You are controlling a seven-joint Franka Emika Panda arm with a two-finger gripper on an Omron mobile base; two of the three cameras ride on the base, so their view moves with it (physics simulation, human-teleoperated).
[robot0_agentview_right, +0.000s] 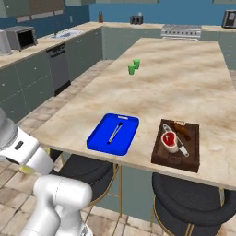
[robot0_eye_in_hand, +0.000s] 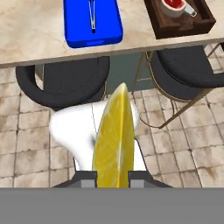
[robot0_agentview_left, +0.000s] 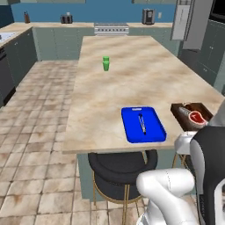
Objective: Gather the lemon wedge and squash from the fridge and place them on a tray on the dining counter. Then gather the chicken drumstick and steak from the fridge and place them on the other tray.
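In the hand view a yellow lemon wedge (robot0_eye_in_hand: 113, 140) stands upright between my finger tips, and my gripper (robot0_eye_in_hand: 113, 177) is shut on it, below the counter's front edge and above the floor. The blue tray (robot0_eye_in_hand: 105, 26) (robot0_agentview_left: 151, 127) (robot0_agentview_right: 103, 138) lies on the dining counter near that edge with a slim metal utensil (robot0_agentview_right: 115, 133) on it. To its right the brown tray (robot0_agentview_right: 175, 161) (robot0_agentview_left: 179, 112) (robot0_eye_in_hand: 175, 30) carries a red steak (robot0_agentview_right: 169, 139) (robot0_agentview_left: 196, 117) (robot0_eye_in_hand: 174, 5) and a brown piece that may be the drumstick (robot0_agentview_right: 181, 129). The squash is out of view.
Two dark round stools (robot0_eye_in_hand: 61, 81) (robot0_eye_in_hand: 188, 65) stand under the counter's front edge, with my own white arm between them. Two green cups (robot0_agentview_right: 134, 67) (robot0_agentview_left: 106, 63) sit farther back on the marble counter (robot0_agentview_left: 132, 79). Tiled floor lies to the left.
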